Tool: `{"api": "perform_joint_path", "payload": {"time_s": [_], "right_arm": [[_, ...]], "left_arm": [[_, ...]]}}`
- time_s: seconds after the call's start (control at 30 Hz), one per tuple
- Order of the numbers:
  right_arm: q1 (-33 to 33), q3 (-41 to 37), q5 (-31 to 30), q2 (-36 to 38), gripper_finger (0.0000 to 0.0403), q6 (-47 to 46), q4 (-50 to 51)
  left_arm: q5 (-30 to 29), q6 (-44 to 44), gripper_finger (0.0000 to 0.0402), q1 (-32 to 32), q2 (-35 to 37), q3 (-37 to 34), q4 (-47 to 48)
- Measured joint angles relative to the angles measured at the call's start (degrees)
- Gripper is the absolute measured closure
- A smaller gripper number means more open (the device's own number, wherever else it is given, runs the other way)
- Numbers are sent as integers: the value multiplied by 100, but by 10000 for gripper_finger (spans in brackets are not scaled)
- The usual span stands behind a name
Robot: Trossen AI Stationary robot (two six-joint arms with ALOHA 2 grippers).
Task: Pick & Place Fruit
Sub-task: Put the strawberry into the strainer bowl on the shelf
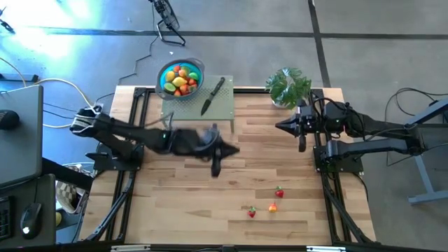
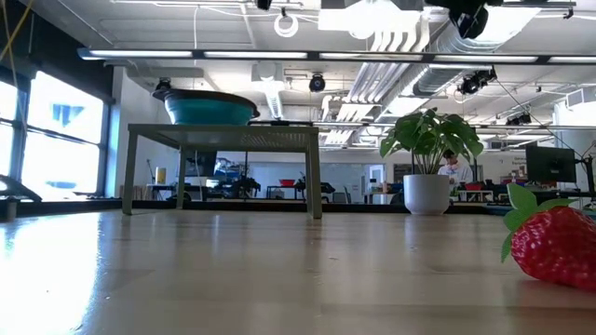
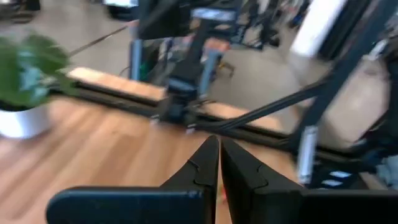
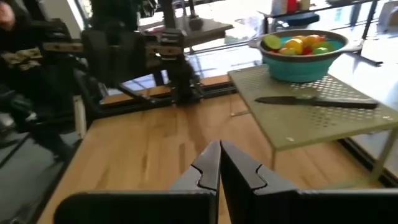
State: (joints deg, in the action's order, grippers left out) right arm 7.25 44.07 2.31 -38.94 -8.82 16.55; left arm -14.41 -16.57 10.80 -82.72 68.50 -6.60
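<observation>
Left hand (image 1: 217,170) pinched fully together, empty, in the air between the blue bowl (image 1: 180,78) and the three loose fruit (image 1: 272,207), well apart from both. Right hand (image 1: 302,145) also pinched closed, empty, parked near the potted plant (image 1: 288,87), away from the bowl. Most fruit sits in the bowl on the green stand (image 1: 224,105).

Risk: descending with fingers together would knock a strawberry (image 2: 557,244) rolling across the desk (image 1: 175,203) instead of gripping it.

Two dark arms — matte black links, boxy joints. Left gripper (image 3: 219,163) and right gripper (image 4: 219,165): black tapered fingers, notched inner edges — black crossbar behind.
</observation>
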Motion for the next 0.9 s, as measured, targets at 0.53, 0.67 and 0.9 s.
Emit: {"api": "perform_joint_path", "payload": {"time_s": [0.53, 0.67, 0.9], "right_arm": [[-769, 0, 690, -281, 399, -1577, 128], [-1183, 8, 638, -607, 400, -1929, 687], [-2078, 237, -128, -1302, 400, -2904, 2275]], "left_arm": [[-1193, -821, 387, 1329, 0, -176, -181], [-1035, -1097, 387, 1334, 0, -176, -124], [-787, -1373, 387, 1336, 0, -176, 81]]}}
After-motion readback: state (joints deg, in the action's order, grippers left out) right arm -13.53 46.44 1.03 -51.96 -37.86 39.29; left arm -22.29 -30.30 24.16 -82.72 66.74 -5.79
